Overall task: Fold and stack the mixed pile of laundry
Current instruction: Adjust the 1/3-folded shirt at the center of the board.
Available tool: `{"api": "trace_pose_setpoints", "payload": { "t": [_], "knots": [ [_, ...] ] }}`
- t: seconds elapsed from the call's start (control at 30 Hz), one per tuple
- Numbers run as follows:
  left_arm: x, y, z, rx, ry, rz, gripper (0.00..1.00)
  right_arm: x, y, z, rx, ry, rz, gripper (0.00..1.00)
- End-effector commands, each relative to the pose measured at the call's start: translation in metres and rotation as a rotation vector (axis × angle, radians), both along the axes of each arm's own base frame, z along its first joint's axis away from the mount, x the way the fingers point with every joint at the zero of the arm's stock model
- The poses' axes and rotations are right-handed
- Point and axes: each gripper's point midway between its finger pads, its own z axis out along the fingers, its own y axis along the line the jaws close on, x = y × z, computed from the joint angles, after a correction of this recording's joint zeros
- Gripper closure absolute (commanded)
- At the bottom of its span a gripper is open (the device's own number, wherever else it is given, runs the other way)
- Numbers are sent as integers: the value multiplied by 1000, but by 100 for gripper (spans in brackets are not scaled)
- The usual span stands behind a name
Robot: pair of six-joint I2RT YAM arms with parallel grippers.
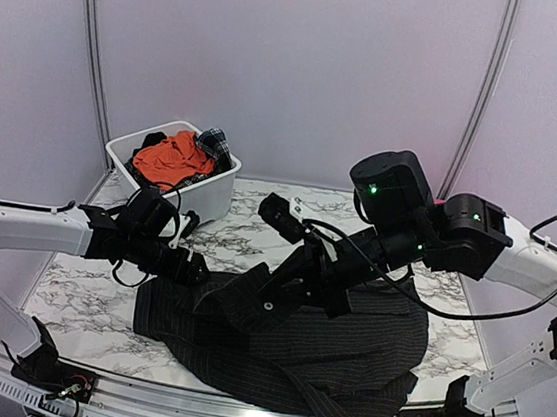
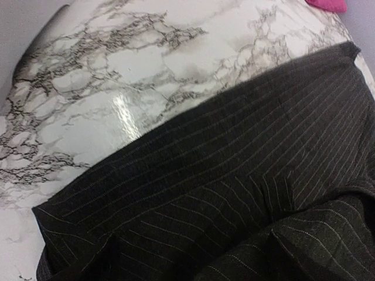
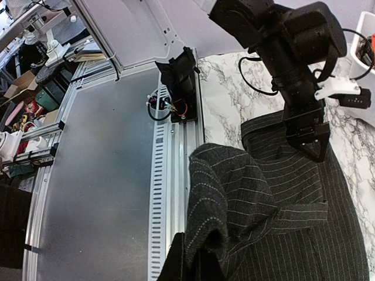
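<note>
Looking from above, we see the shirt [image 1: 342,357] spread on the table [image 1: 87,297], likely for folding, with the left end effector [image 1: 183,266] at its left edge. Its wrist view shows cloth and marble tabletop, and it is wide open. The right wrist view shows the right end effector [image 3: 193,263] clamped on a raised fold.

Soft, even light from overhead; a white glare patch shines on the marble tabletop [image 2: 88,76], the pinstriped shirt [image 2: 234,187] reads dark yet sharp, shadows faint.
</note>
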Motion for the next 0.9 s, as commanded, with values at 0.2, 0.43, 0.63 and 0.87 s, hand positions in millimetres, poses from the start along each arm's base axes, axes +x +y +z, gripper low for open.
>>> {"api": "trace_pose_setpoints", "payload": {
  "t": [0.2,0.43,0.63,0.87],
  "knots": [
    [-66,-13,-58,160,100,-318,42,-18,-16,49,71,23,-8,100],
    [-84,1,-97,274,243,-319,55,-10,-19,47,75,22,-53,100],
    [-84,11,-94,309,239,-295,35,27,-32,60,148,55,-185,100],
    [-50,-13,-21,120,83,-210,14,92,-52,15,83,158,-403,100]
  ]
}}
